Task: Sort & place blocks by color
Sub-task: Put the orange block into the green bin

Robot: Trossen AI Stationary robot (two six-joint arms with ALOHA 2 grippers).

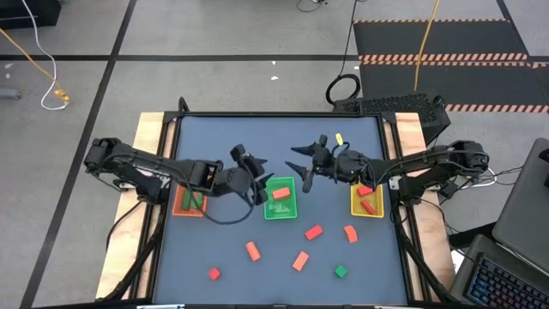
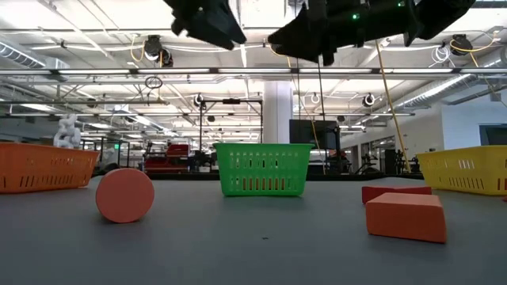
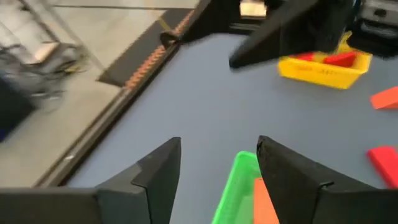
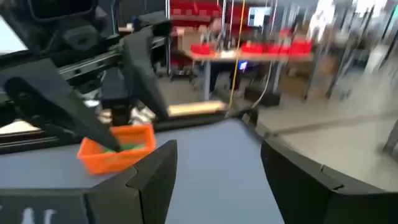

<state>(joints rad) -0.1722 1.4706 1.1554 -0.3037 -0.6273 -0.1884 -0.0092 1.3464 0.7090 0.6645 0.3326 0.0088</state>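
My left gripper hangs open and empty above the table, just left of the green tray, which holds an orange block. My right gripper hangs open and empty just right of that tray, facing the left one. The orange tray holds a green block, and the yellow tray holds red blocks. On the near half of the table lie loose blocks: red, orange, orange, orange, red and green.
The three trays stand in a row across the middle of the blue table top. The two grippers are close to each other over the green tray. In the low view an orange round-faced block and an orange block lie nearest the front edge.
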